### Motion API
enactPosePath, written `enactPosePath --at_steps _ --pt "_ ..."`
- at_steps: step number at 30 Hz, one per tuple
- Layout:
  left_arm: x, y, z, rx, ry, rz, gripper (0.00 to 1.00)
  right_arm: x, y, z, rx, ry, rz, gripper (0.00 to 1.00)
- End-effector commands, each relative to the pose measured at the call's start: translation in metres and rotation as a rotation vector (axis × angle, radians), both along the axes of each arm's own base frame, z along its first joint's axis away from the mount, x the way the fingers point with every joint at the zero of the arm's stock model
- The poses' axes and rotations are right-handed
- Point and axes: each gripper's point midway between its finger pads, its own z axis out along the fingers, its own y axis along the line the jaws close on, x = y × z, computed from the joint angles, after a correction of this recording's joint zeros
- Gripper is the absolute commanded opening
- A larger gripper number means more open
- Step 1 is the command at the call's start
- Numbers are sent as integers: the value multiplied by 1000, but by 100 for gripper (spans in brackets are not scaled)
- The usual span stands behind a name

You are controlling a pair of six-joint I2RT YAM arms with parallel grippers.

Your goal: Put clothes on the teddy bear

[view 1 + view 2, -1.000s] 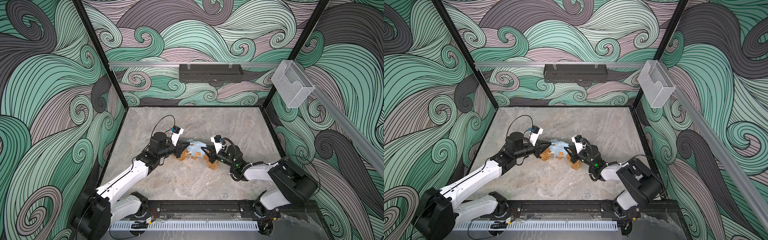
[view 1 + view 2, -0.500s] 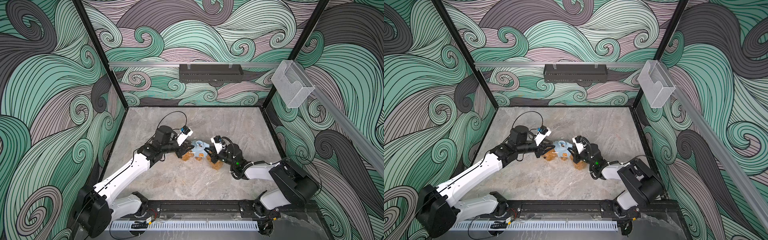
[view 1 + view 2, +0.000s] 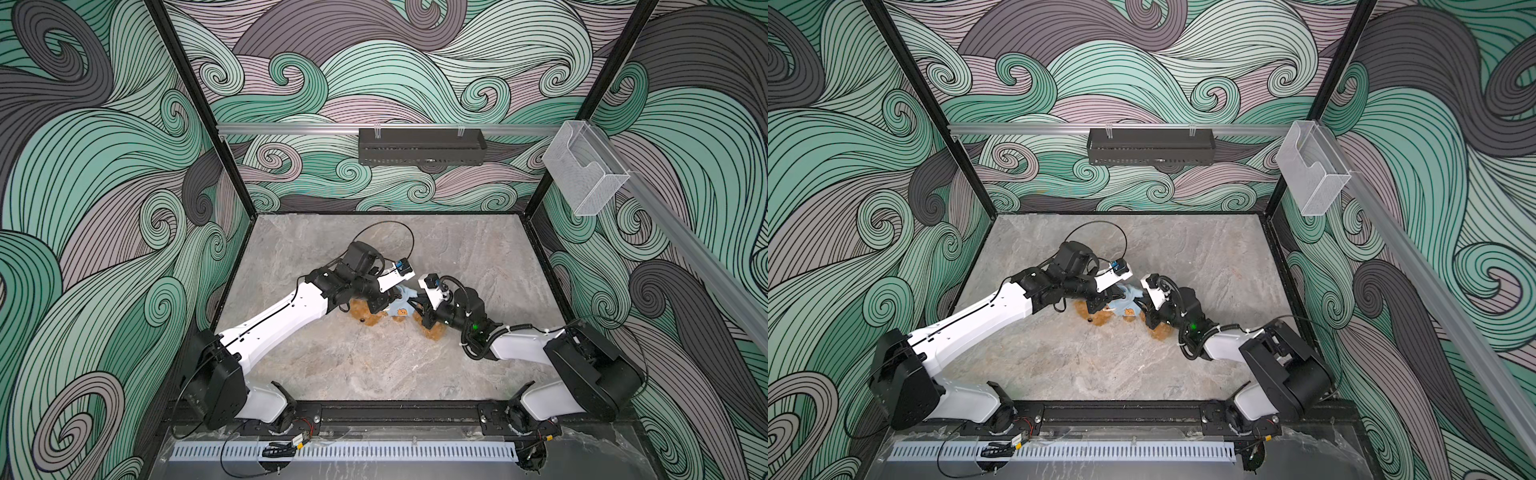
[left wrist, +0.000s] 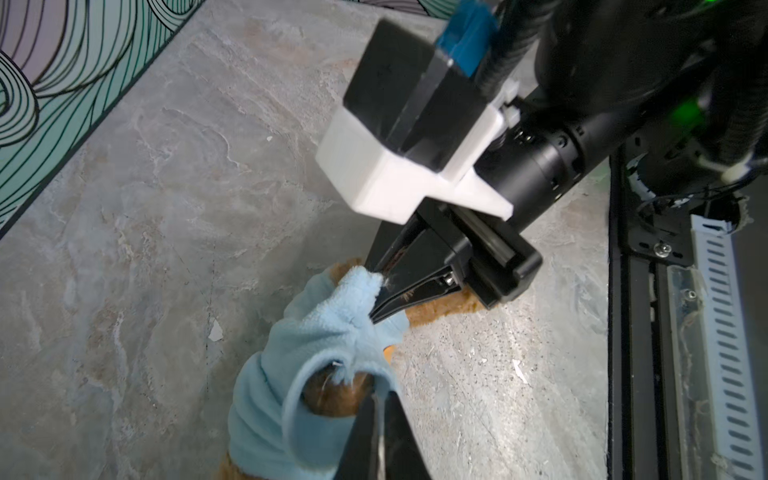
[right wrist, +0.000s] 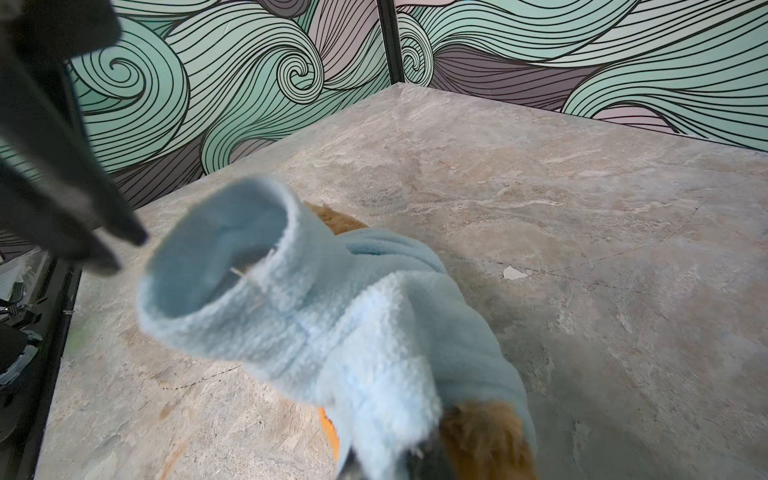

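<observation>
**Mia:** Where is the teddy bear (image 3: 365,312)?

**Ben:** It lies on the counter (image 3: 374,365), right under the two grippers and between them. Its brown fur peeks out of a hole in the blue shirt (image 4: 320,332).

**Mia:** What is the left gripper (image 4: 379,401) doing?

**Ben:** It is about shut but holds nothing, just off the hole where the fur shows.

**Mia:** And the right gripper (image 4: 376,298)?

**Ben:** It is pinched shut on the shirt, on a bit just across from the left one.

**Mia:** Why are both there?

**Ben:** I think they are there to pull the soft cloth apart. Then the hole is wide and the shirt can slide along the bear. One gripper alone would just drag the bear around.

**Mia:** Is the bear dressed?

**Ben:** Not yet, I think. One sleeve (image 5: 216,257) sticks up near the left gripper and looks empty.
</observation>
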Motion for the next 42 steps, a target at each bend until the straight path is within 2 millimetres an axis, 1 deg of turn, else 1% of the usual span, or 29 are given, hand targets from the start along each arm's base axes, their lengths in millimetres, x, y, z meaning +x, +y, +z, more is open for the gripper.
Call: enactPosePath --at_steps 1,4,8,11,13,17,19,21,24,27,30,33,35,37,38,39,40,42 --pt "-2 5 -12 99 11 -38 9 -4 2 7 1 -31 19 0" --pt "3 10 -25 159 11 -35 9 -5 2 7 0 -32 18 0" --pt "1 15 -37 217 39 -47 9 -5 1 7 -1 -35 11 0" --pt "2 16 -43 234 42 -48 12 -4 2 9 4 -37 11 0" --pt "2 12 -44 218 45 -52 15 -4 3 10 10 -35 17 0" --pt "-3 -7 -37 114 75 -90 23 -4 8 15 33 -32 22 0" --pt "-2 -13 -38 86 75 -93 26 -4 9 17 49 -30 22 0" --pt "-1 -13 -46 107 77 -91 28 -4 10 21 72 -29 22 0" --pt "3 -8 -62 169 89 -68 30 -4 12 29 119 -18 23 0" --pt "4 -5 -77 222 98 -51 33 -2 15 41 179 -4 17 0" --pt "8 -3 -93 278 104 -8 35 -1 18 52 243 23 15 0" --pt "17 -7 -103 278 103 47 38 -1 25 63 308 44 25 0" --pt "22 -13 -107 248 90 62 39 0 28 68 345 60 27 0" --pt "27 -16 -113 228 79 87 38 1 29 71 373 72 24 0" --pt "30 -17 -115 218 70 98 36 2 30 70 379 79 22 0" --pt "31 -18 -116 209 66 107 31 2 29 69 380 85 21 0" --pt "32 -19 -117 198 69 123 23 2 29 66 376 89 18 0" --pt "34 -20 -109 152 66 147 9 4 25 58 356 90 -3 0"
